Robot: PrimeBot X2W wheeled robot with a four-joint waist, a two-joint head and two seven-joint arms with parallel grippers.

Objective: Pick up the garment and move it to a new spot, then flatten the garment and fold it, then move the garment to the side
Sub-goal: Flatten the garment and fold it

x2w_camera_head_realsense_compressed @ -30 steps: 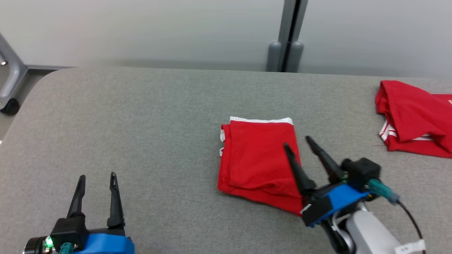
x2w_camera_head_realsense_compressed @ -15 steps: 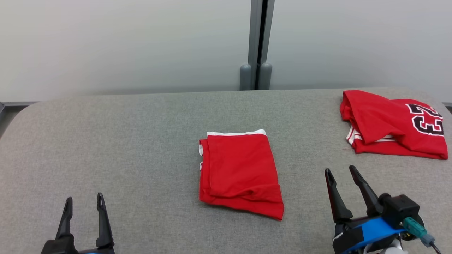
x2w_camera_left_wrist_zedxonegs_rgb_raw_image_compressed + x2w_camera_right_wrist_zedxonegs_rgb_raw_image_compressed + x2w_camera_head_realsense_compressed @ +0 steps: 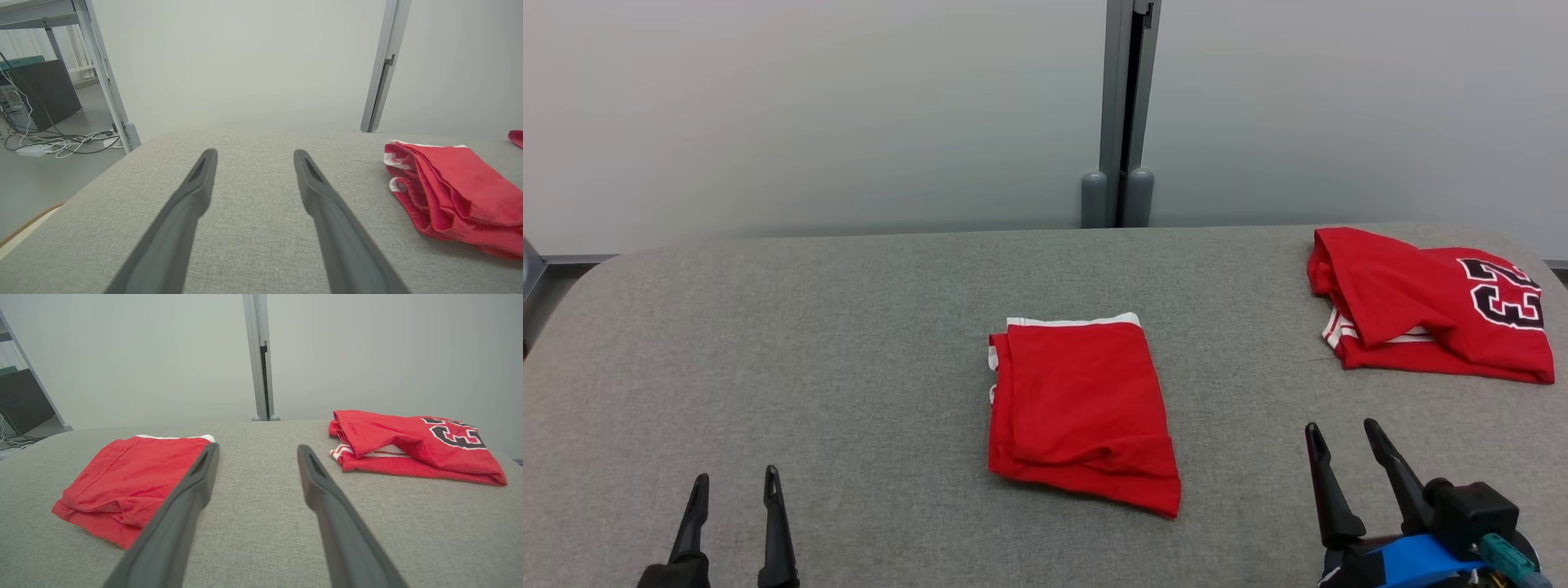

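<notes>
Table (image 3: 768, 343) of grey fabric spans the lower two thirds of the head view. At centre frame lies the folded red garment (image 3: 1078, 408), white trim along its top edge, flat on the cloth. A red numbered jersey (image 3: 1421, 314) lies loosely folded at the upper right, well apart from it. The right gripper (image 3: 1340, 425) rises from the lower right corner, fingers spread and empty, with the garment to its upper left, not touching. The left gripper (image 3: 735, 475) stands at the lower left, likewise released, the garment well off to its upper right.
</notes>
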